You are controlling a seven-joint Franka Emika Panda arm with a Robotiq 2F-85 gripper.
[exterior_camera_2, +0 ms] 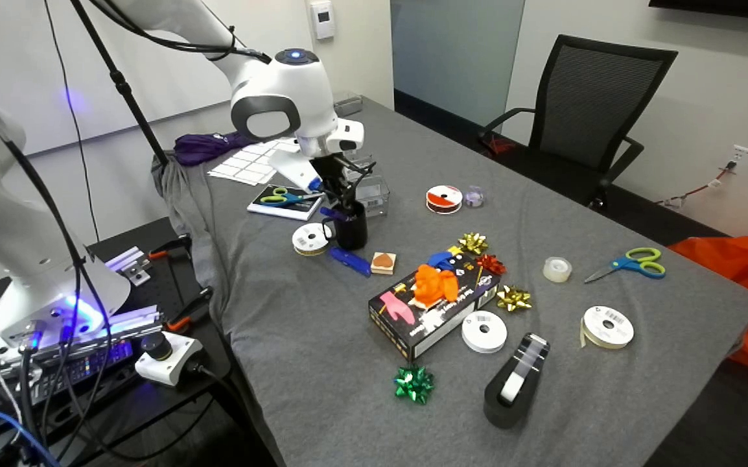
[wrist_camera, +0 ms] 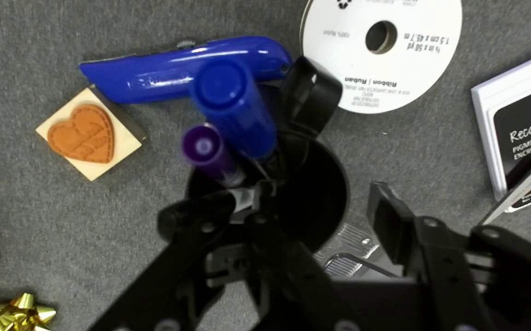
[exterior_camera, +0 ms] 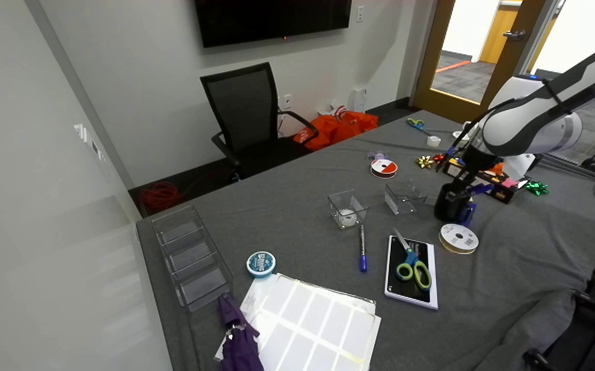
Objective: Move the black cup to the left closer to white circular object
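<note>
The black cup (exterior_camera: 448, 207) stands upright with its handle on; it also shows in an exterior view (exterior_camera_2: 353, 232) and the wrist view (wrist_camera: 325, 184). A blue marker (wrist_camera: 238, 105) and a purple marker (wrist_camera: 210, 154) stand in it. The white circular object is a white disc-faced ribbon spool (wrist_camera: 357, 78) lying flat beside the cup's handle, seen also in both exterior views (exterior_camera: 459, 237) (exterior_camera_2: 310, 239). My gripper (wrist_camera: 323, 191) is open, pointing down at the cup. One finger is over or inside the cup's mouth, the other outside its rim. Finger depth is unclear.
A blue utility knife (wrist_camera: 178, 69) and a heart stamp (wrist_camera: 88, 135) lie beside the cup. An ink pad (exterior_camera: 394, 278) with scissors (exterior_camera: 408, 260) lies near the spool. Clear boxes (exterior_camera: 348, 208) (exterior_camera: 406, 198) stand close by. A glove box (exterior_camera_2: 435, 301) lies further off.
</note>
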